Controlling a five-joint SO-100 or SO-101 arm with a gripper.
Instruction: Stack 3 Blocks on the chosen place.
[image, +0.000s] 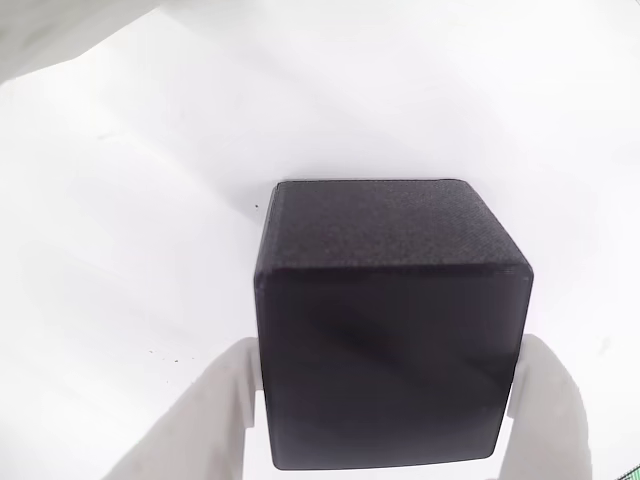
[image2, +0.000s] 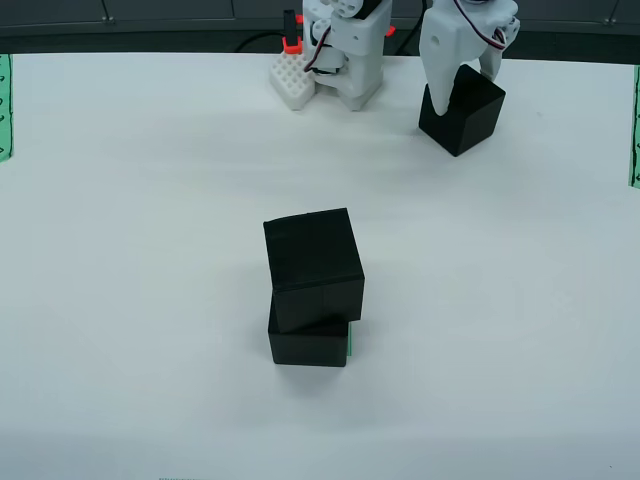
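Pincer (image2: 458, 95) closed on third block (image2: 462, 116) at far right of desk (image2: 150, 250). Two blocks stacked mid-desk, upper one (image2: 313, 265) skewed on lower (image2: 307, 342), hiding green patch (image2: 349, 342); needs careful topping.

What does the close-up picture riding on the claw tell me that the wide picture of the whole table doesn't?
The view that rides on the gripper alone shows the smooth top and front face of the third block with a white finger at each side.

The view from above alone shows two stacked blocks mid-table, the upper one twisted and overhanging, a sliver of the green patch beside the lower one, and the arm's base.

Both show the gripper closed around that one black cube on the white table.
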